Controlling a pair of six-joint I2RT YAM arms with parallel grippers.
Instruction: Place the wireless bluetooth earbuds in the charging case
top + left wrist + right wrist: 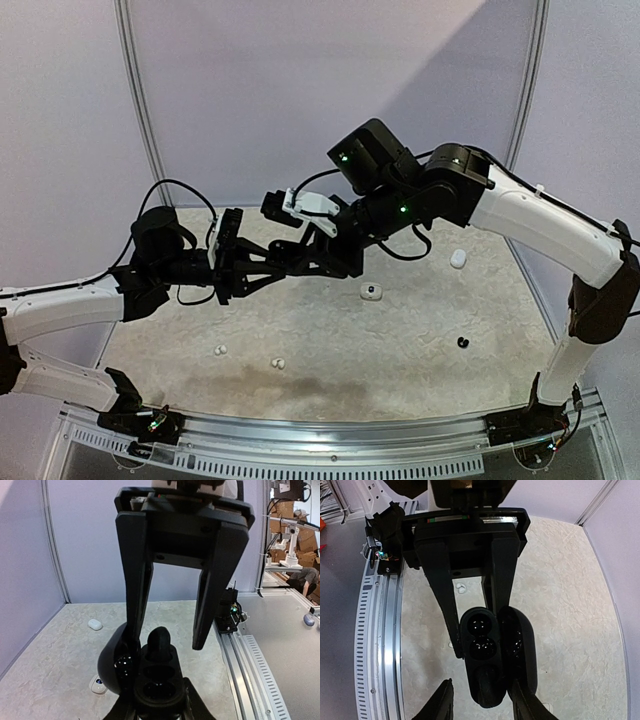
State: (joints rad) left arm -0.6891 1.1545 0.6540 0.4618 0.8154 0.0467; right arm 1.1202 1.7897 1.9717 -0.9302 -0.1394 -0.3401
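The two arms met above the middle of the desk (pixel 400 375), with the black charging case (pixel 480 640) held in the air between them. The left gripper (pixel 160 710) was closed narrowly on the base of the case, one finger on each long side. The case was open, with its lid (pixel 520 650) swung out to one side. The right gripper (pixel 481 682) faced it from the other end with its jaws parted and nothing between them, its fingers standing on either side of the case's end without pinching it. One black earbud (pixel 160 642) stood in the well nearest the right gripper, its rounded top rising above the rim; whether it was fully seated could not be told. The other wells looked dark and glossy, and what was in them was not clear. A second black earbud (pixel 462 342) lay on the desk to the right, well apart from the arms. White earbuds lay near the front edge on the left: a single one (pixel 220 350) and, a little to its right, another single one. A white case (pixel 458 258) sat toward the far right of the desk, and a second white case (pixel 371 291) with a dark mark on it rested nearer the middle, below the right arm. A silver rail (pixel 330 435) ran along the near edge.
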